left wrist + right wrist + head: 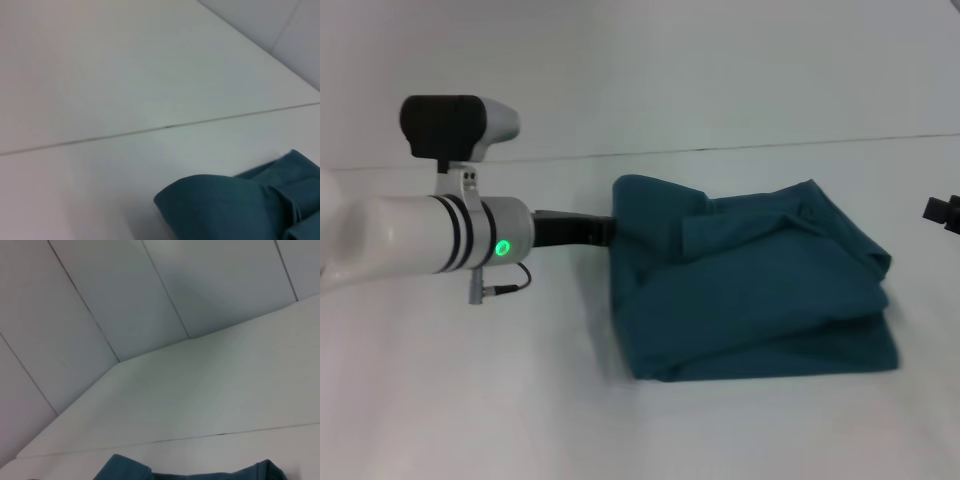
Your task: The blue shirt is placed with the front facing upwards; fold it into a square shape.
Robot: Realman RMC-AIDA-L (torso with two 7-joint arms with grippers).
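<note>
Dark teal-blue cotton shirt [750,280] lies folded into a rough, thick rectangle on the white table [520,400], centre-right in the head view — plain teal side up, no lettering visible. Several layers stacked; top layer wrinkled, with a fold ridge running across the far half and a loose flap near the far right corner. Near edge fairly straight, left edge slightly bulged.

Left arm, white with black bands and a green light, reaches in from the left. Its black left gripper [605,230] is at the shirt's far left edge, tip touching or tucked into the fabric — can't tell whether the fingers are spread or pinching cloth.

Left wrist view: a rounded fold of the shirt [220,207] on the table, a thin seam line across the tabletop.

Right gripper [945,213] is only a black sliver at the right frame edge, well apart from the shirt; finger state can't be told.
</note>
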